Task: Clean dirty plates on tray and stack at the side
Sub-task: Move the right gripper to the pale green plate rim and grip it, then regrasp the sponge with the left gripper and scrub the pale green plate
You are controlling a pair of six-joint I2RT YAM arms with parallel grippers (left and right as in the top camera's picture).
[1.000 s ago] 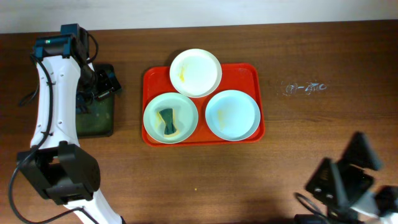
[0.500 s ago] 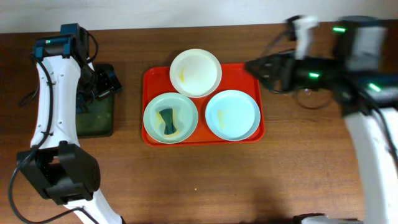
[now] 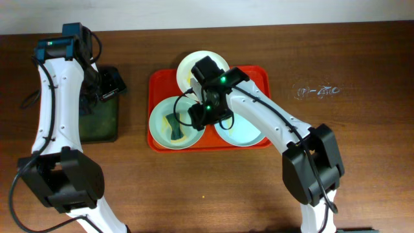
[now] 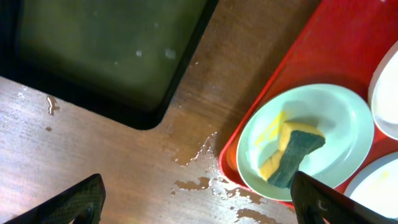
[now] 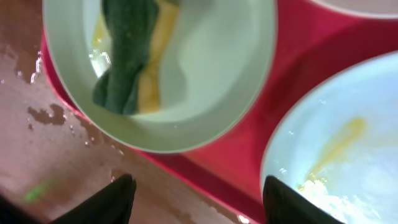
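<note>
The red-orange tray (image 3: pixel 257 79) holds three plates. The white plate (image 3: pixel 194 65) at the back is partly hidden by my right arm. The front-left mint plate (image 3: pixel 162 120) carries a green-and-yellow sponge (image 3: pixel 173 127). The front-right pale blue plate (image 3: pixel 249 129) has a yellowish smear. My right gripper (image 3: pixel 204 115) is open and empty, low over the mint plate's right rim. The right wrist view shows the sponge (image 5: pixel 134 56), the mint plate (image 5: pixel 211 68), the blue plate (image 5: pixel 354 149) and the open gripper (image 5: pixel 199 205). My left gripper (image 3: pixel 108 87) is open over the black tray.
The smaller black tray (image 3: pixel 100 123) lies left of the red tray; it also shows in the left wrist view (image 4: pixel 106 50). Water spots (image 4: pixel 193 162) lie on the wooden table by the red tray's (image 4: pixel 311 50) left edge. My left gripper (image 4: pixel 199 208) is empty.
My right arm has swung in from the right side and come down over the tray, between the mint and blue plates. The left arm, plates and sponge have not moved.
</note>
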